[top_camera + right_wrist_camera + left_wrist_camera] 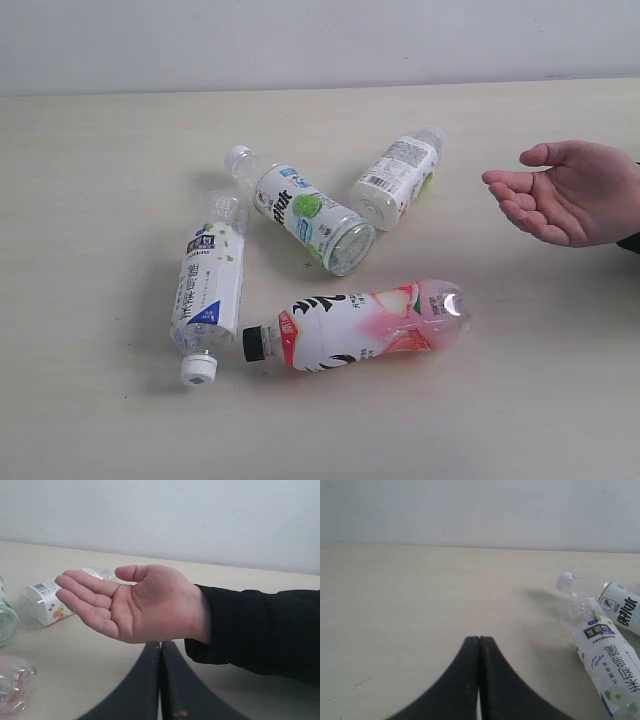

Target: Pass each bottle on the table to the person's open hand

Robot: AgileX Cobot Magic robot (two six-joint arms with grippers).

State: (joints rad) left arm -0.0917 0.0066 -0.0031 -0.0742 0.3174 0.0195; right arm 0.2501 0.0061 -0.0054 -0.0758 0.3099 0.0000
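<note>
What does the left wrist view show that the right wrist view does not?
Only the left wrist view: the shut left gripper and the blue-marked white-labelled bottle. Only the right wrist view: the shut right gripper, the person's open hand, its dark sleeve and the barcode-labelled bottle. Both: the beige table and the white wall.

The exterior view looks steeply down on the pale beige wood-grain worktop [100, 420]. Both wrist views skim low and close toward the white wall [470, 510]. The left wrist view shares the blue-marked white-labelled clear bottle [602, 655] with it, the right the bare open hand [135, 602].
</note>
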